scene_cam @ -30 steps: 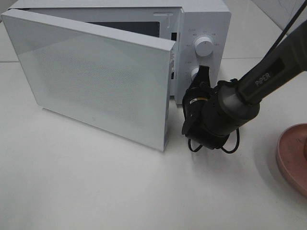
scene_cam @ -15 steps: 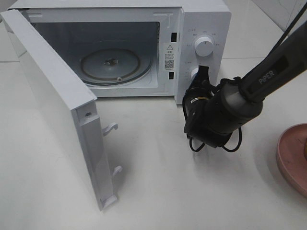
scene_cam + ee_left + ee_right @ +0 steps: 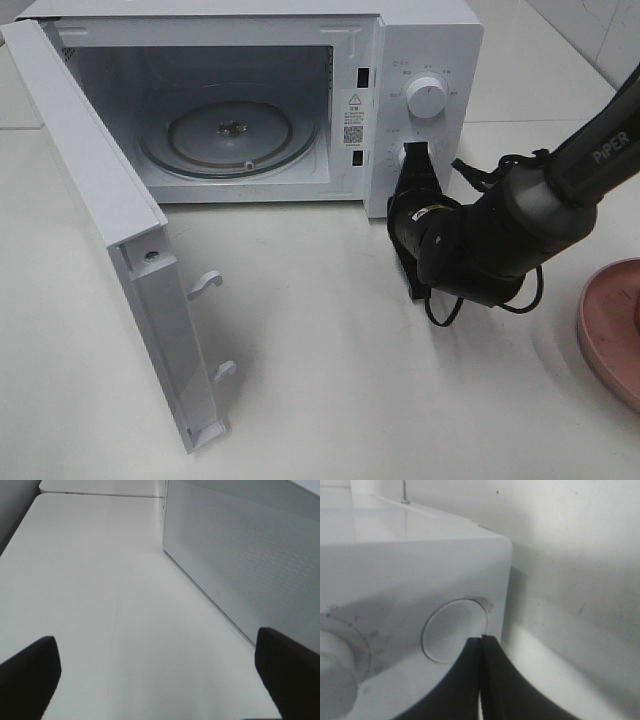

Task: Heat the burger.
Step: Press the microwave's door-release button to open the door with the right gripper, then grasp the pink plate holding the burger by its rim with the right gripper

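The burger is out of view. The white microwave [image 3: 425, 50] stands at the back with its door [image 3: 110, 230] swung wide open to the left, baring the glass turntable [image 3: 230, 135]. My right gripper [image 3: 413, 160] is shut, with nothing in it, its tips against the control panel below the upper dial [image 3: 427, 97]. In the right wrist view the shut right gripper [image 3: 481, 641] touches a flat round button [image 3: 451, 630]. My left gripper [image 3: 157, 680] is open over bare table, beside the door's outer face [image 3: 250, 555]; it does not show in the exterior high view.
A pink plate [image 3: 608, 330] lies at the right edge of the table, partly cut off. The open door juts toward the front left. White tabletop [image 3: 330, 380] stretches between the door and the right arm.
The microwave door has swung from nearly closed to wide open, exposing the turntable. The right arm has shifted slightly to the right and turned, its gripper still shut at the panel.
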### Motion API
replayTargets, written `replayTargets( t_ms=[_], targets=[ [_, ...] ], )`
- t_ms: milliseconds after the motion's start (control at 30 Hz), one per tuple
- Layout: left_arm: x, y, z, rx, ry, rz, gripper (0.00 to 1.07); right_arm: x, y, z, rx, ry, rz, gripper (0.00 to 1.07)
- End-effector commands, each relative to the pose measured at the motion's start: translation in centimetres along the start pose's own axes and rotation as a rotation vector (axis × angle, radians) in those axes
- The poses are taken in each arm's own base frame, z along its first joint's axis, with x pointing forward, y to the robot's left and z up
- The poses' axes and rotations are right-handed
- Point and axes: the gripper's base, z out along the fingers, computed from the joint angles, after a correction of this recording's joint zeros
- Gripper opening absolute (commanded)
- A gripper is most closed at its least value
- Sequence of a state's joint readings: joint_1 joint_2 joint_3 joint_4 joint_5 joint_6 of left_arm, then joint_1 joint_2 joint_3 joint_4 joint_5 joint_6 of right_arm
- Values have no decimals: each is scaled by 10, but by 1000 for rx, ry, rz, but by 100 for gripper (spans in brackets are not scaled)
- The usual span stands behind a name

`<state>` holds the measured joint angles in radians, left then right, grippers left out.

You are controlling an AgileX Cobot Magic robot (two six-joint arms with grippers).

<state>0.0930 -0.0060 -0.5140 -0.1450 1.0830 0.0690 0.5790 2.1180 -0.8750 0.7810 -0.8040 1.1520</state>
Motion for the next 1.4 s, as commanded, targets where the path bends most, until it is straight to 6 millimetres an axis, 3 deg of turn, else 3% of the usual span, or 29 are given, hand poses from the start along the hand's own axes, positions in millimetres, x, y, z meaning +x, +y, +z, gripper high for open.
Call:
replayTargets(
  t_ms=[33,467,633,700,900,967,1067,1100,1400],
  targets=[
    [0,0,-2,-2,-31,0,98,-3,-1,-9,20,20,-71,0],
    [0,0,-2,-2,-31,0,98,-22,5,-67,55,141,-334,0],
    [0,0,-2,-2,-31,0,98,-17,15,-90,58,293,-553,1],
    [0,0,-2,-2,-31,0,98,-13,18,-102,62,394,-722,1],
    [0,0,-2,-2,-31,0,98,-13,19,-118,93,504,-930,3],
    [0,0,-2,-2,-31,0,98,-18,17,-130,142,559,-1100,4],
    [0,0,-2,-2,-31,0,98,-20,17,-133,160,572,-1165,4],
    [0,0,-2,-2,-31,0,98,-25,18,-138,205,592,-1273,4],
    [0,0,-2,-2,-31,0,98,-42,24,-163,418,735,-1622,7]
  ],
)
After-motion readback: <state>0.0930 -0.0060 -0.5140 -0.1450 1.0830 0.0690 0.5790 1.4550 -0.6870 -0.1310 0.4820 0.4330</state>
